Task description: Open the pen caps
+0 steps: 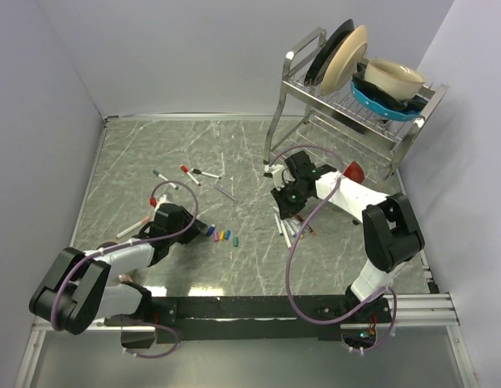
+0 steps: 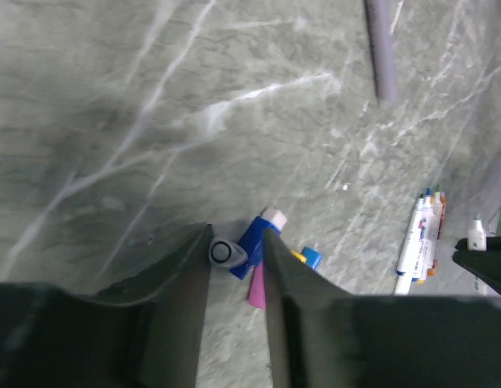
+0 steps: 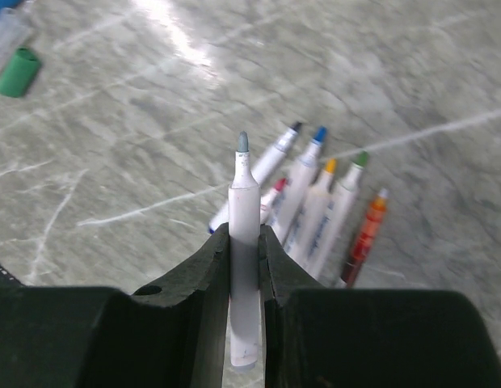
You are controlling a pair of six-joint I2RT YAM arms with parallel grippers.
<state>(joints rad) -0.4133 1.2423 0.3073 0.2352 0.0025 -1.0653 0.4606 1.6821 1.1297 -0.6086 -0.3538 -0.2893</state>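
The left end effector (image 2: 237,238) hangs low over the worktop (image 2: 113,121) with its jaws apart. A grey cap (image 2: 222,253) lies in the gap, its round open end facing the camera. It sits at the tip of one finger and is not pinched. A blue cap (image 2: 250,246) lies just beside it, against the other finger, and a pink cap (image 2: 257,293) shows below that. From above these belong to a short row of loose caps (image 1: 222,237) near the front middle of the worktop, right at the left fingertips.

The right end effector (image 3: 244,230) is clamped on a white pen (image 3: 243,190), which stands straight out between the fingers with its grey tip bare (no cap on it). Beyond it lies a heap (image 3: 315,210) of uncapped pens side by side, with black, blue, red, orange and green tips. A green cap (image 3: 16,73) lies alone, well apart from the heap at the far left of the right wrist view.

Scattered pens (image 1: 204,174) lie farther back on the worktop, between the two arms. Their ends are coloured, but they are too small to tell whether they are capped. A dish rack (image 1: 347,113) with plates and bowls stands at the back right.
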